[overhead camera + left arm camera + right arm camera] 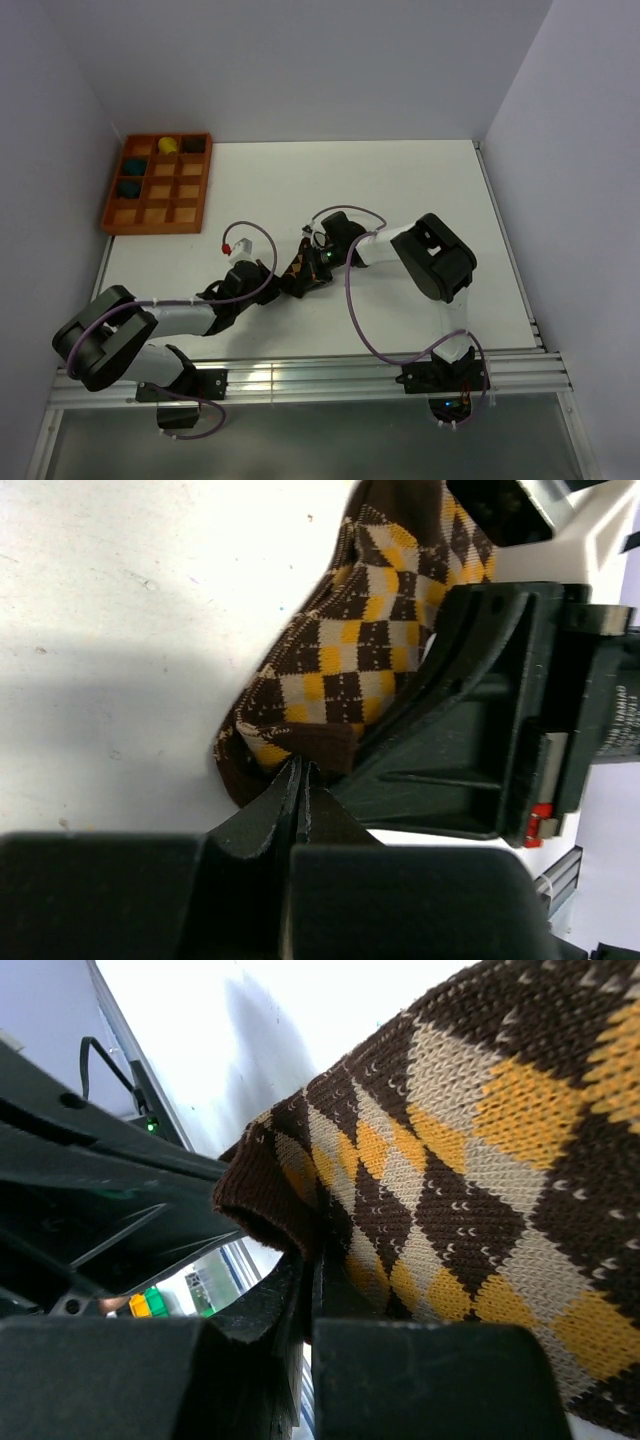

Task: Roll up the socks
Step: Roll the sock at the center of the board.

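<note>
- White table [400, 190]: socks [297, 266] at centre frame, between both arms.
- Left gripper [301, 780]: jaws clamped on socks' dark end, likely anchoring it.
- Right gripper [308, 1265]: jaws pinching socks' edge, likely to roll.

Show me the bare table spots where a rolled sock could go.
Bare: the far table right of the tray; the near strip between the left arm and the purple cable. Crowded: the middle, where left gripper and right gripper pinch the socks.
</note>
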Available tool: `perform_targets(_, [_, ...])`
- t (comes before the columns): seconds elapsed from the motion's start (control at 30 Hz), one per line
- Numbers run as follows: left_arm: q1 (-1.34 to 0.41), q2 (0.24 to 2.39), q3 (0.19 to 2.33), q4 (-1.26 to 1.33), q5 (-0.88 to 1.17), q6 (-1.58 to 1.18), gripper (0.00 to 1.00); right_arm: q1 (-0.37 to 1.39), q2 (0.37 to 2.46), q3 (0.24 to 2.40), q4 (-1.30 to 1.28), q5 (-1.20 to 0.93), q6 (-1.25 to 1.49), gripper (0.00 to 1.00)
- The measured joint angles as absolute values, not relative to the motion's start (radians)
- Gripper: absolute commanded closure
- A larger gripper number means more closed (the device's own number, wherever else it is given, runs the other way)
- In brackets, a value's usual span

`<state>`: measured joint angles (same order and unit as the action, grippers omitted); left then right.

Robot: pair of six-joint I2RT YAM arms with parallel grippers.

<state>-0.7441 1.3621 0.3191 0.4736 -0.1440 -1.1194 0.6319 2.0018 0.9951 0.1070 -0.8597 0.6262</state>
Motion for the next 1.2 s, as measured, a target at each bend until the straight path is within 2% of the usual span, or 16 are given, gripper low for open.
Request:
perform_targets(0.1, [-0.744,1.391,0.319,0.495,-0.144,-1.119,0.97,0.632,2.002,0.995,0.107,-0.859,0.627,0.97])
perform_targets(0.3, [-0.744,1.431,0.321,0.53,-0.144,-1.123,1.0,0.632,2.002,0.997,0.101,-0.859,0.623,0.82])
perform_targets(0.4, [-0.744,1.443,0.327,0.534,-0.143,-1.126,1.0,0.632,1.998,0.999,0.091,-0.859,0.611,0.65])
perform_targets(0.6, [-0.746,1.468,0.355,0.516,-0.142,-1.145,1.0,0.632,1.929,1.005,0.009,-0.806,0.537,0.46])
perform_targets(0.83, [-0.747,1.471,0.364,0.503,-0.142,-1.147,1.0,0.638,1.747,0.986,-0.076,-0.657,0.39,0.41])
perform_targets(1.03, [-0.747,1.471,0.367,0.496,-0.139,-1.147,1.0,0.694,1.557,0.835,0.015,-0.486,0.263,0.4])
perform_targets(1.2, [-0.747,1.471,0.367,0.496,-0.138,-1.147,1.0,0.794,1.493,0.706,0.122,-0.328,0.176,0.43])
